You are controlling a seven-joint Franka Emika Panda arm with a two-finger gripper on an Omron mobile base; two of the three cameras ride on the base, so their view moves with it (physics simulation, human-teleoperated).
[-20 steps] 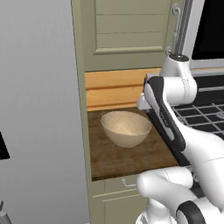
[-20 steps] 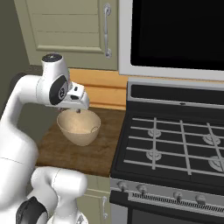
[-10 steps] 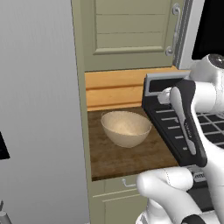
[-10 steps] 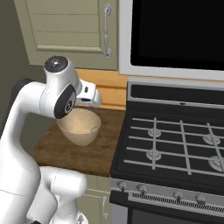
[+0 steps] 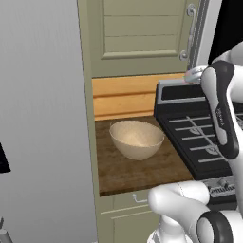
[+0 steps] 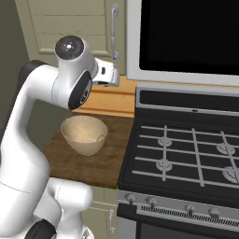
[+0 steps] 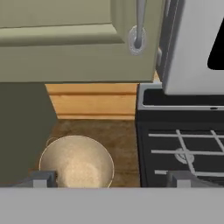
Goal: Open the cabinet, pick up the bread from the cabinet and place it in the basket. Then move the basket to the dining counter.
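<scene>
1. The gripper (image 7: 109,178) is seen spread wide with nothing between its tips.
2. The basket (image 5: 136,139) is found on the dark wood worktop (image 5: 128,173), at 7 o'clock in the hand view.
3. The cabinet (image 5: 142,35) is shut, its handle (image 7: 139,24) at 12 o'clock.

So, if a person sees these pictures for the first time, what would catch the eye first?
Probably the white arm, which rises large in front of the closed sage-green cabinet with its silver handle. Next comes the round beige basket, empty on the dark wood worktop under the cabinet. To its right stands the black stove.
</scene>
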